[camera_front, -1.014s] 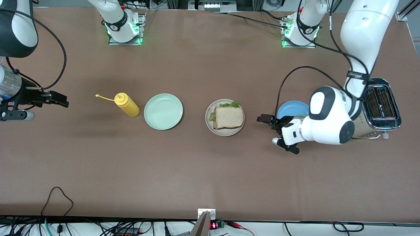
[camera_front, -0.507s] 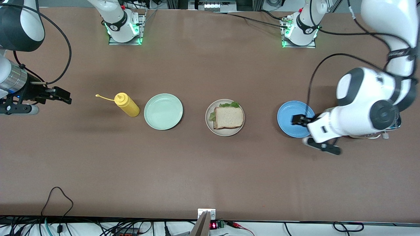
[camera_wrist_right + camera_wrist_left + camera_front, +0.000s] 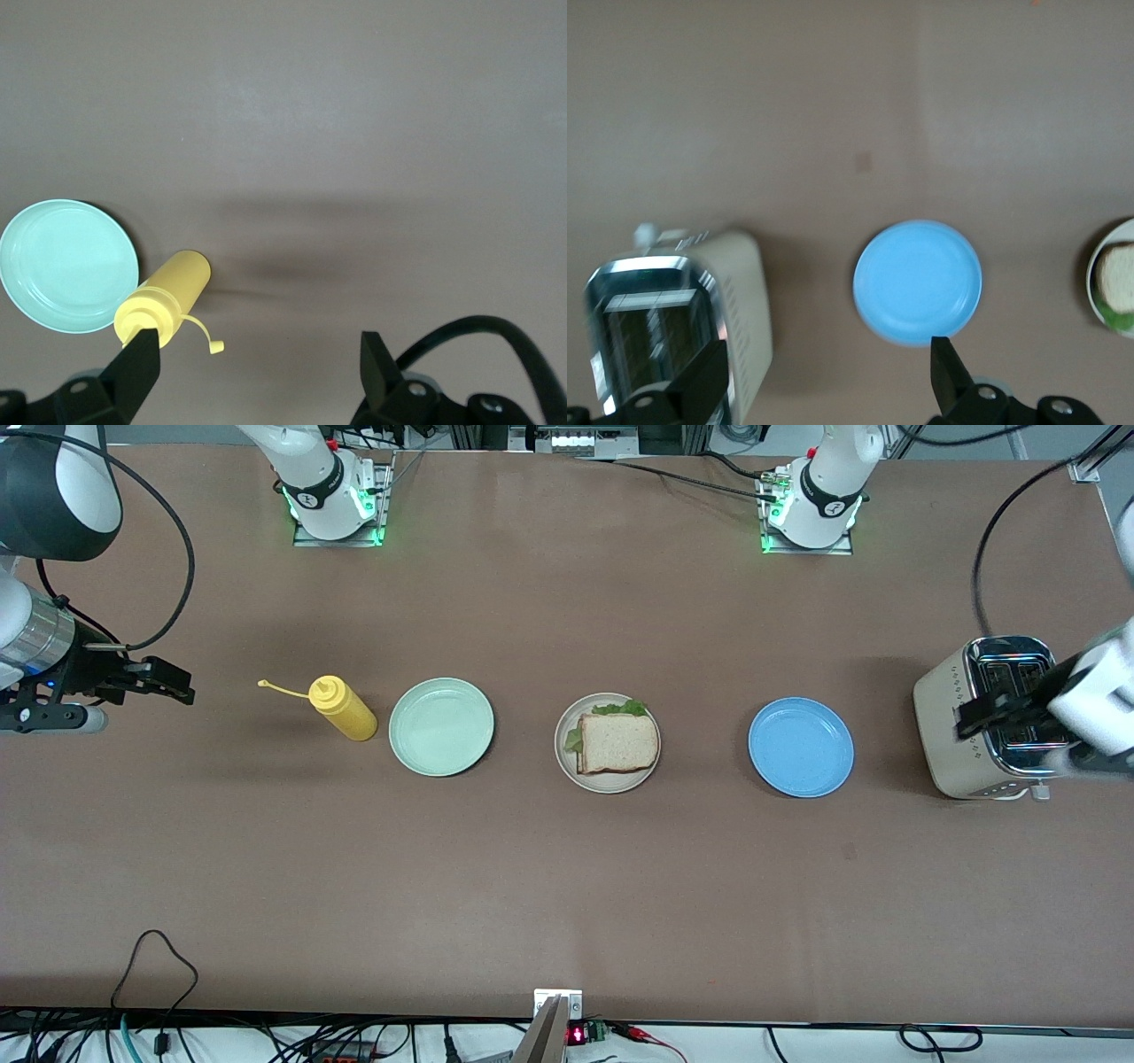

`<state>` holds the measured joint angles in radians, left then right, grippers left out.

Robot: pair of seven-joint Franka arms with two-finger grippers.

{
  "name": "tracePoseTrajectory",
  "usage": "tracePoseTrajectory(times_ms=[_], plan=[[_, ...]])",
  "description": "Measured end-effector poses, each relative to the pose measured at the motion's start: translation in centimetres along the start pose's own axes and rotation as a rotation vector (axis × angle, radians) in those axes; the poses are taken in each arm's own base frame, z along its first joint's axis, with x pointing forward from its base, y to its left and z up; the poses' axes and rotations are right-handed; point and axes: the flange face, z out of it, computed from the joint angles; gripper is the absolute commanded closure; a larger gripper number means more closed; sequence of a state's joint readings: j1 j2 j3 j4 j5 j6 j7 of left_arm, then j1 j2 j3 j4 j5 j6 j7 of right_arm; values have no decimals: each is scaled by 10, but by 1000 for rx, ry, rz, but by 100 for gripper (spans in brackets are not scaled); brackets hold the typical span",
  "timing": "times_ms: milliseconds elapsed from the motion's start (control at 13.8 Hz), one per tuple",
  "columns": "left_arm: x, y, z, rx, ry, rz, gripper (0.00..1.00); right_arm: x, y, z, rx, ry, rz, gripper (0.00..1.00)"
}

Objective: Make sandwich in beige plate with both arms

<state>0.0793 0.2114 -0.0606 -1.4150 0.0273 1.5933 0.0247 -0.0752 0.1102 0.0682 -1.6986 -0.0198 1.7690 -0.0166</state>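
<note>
2 light-brown bread slices with green lettuce, the sandwich (image 3: 617,742), sit assembled on the round beige plate (image 3: 567,762). Open, empty left gripper (image 3: 1001,716) over the toaster (image 3: 943,717) and open right gripper (image 3: 159,682) should retreat clear, leaving the plate undisturbed.

We saw a robotics lab: two white jointed robot arms (image 3: 323,487) bolted to a brown table (image 3: 532,886), tangled black cables (image 3: 266,1041) along its near edge, and staged kitchen props.
</note>
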Motion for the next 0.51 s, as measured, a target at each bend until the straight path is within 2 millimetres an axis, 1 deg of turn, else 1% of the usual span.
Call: tracePoseTrajectory(times_ms=[72,145,290,435,507], plan=[[-11,-5,-9,0,-18,-20,0,-1,0,0,0,-7,4,0],[-18,-8,-13,-6,-23,-36,0,-3,-1,0,0,-21,10,0],[-27,-11,-9,-33,-34,-57,0,-5,-6,-6,0,-39,16,0],[-35,-8,-4,-35,-27,-60,0,-7,-12,-18,-1,-46,25,0],[-40,-5,-1,-34,-23,-60,0,-7,-14,-20,-1,-46,28,0]])
